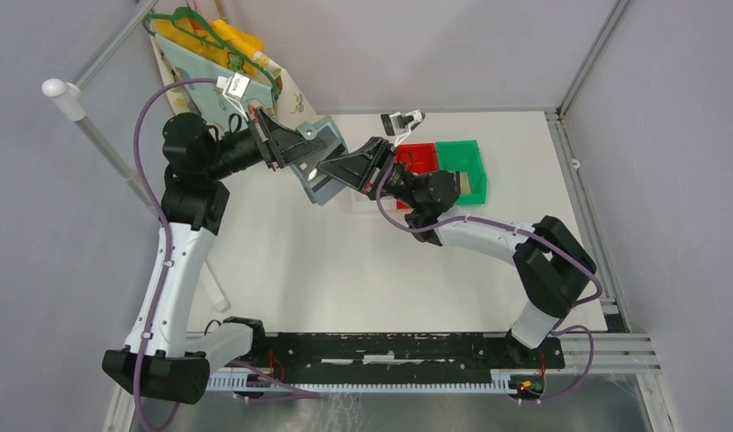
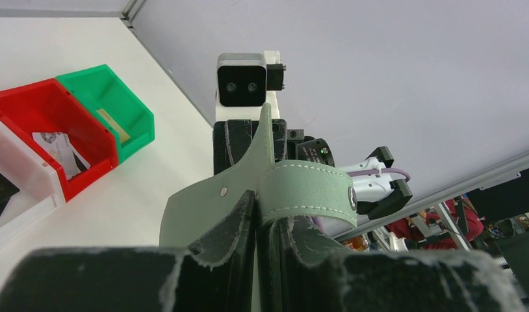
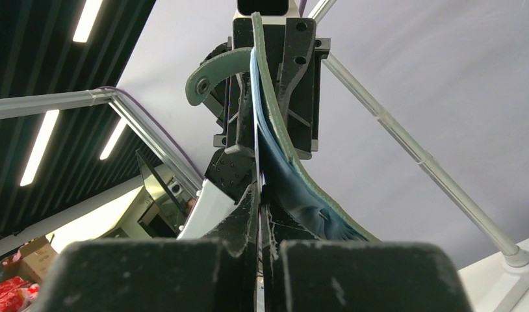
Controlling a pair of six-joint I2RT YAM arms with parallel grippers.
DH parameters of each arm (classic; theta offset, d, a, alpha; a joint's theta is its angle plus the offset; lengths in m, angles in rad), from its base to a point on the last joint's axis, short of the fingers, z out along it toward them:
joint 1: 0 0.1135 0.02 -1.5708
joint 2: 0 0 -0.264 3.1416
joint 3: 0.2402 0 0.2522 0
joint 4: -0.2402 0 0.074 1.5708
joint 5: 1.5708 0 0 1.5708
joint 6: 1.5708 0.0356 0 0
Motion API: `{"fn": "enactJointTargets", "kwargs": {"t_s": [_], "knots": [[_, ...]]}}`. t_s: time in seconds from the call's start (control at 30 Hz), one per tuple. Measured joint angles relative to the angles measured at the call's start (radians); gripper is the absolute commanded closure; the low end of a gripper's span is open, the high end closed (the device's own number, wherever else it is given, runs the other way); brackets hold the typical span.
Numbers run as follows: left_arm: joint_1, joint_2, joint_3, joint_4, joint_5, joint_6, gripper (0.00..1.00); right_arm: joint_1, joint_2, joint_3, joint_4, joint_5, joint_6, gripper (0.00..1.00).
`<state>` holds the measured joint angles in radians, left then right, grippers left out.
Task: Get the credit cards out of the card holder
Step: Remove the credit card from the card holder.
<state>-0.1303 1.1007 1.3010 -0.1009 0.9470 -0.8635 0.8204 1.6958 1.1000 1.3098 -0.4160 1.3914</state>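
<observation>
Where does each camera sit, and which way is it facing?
Top external: above and behind the bases, looking down at the table; both arms show, left end effector and right end effector gripping the card holder.
Left wrist: looks along its own fingers at the holder, the right arm and the red bin.
Right wrist: tilted up along its own fingers at the holder's edge and the left arm.
All share the card holder.

You have bare table [image 1: 345, 270] free on the near side of the mid-air card holder [image 1: 321, 185], while the red bin [image 1: 422, 156] and green bin [image 1: 460, 158] stand close on its right.
</observation>
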Motion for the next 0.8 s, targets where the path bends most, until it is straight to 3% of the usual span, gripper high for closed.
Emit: {"fn": "enactJointTargets", "kwargs": {"t_s": [0.27,0.53,0.8], "knots": [[0.000,0.000,0.000,0.018,0.006,-0.010,0.78,0.002,-0.006,-0.024,0.017,0.011,0.000,1.00],[0.000,0.000,0.002,0.037,0.013,-0.011,0.88,0.003,-0.037,-0.055,0.021,0.017,-0.005,1.00],[-0.005,0.001,0.002,0.050,0.044,-0.012,0.88,0.010,-0.065,-0.092,0.030,0.026,-0.010,1.00]]}}
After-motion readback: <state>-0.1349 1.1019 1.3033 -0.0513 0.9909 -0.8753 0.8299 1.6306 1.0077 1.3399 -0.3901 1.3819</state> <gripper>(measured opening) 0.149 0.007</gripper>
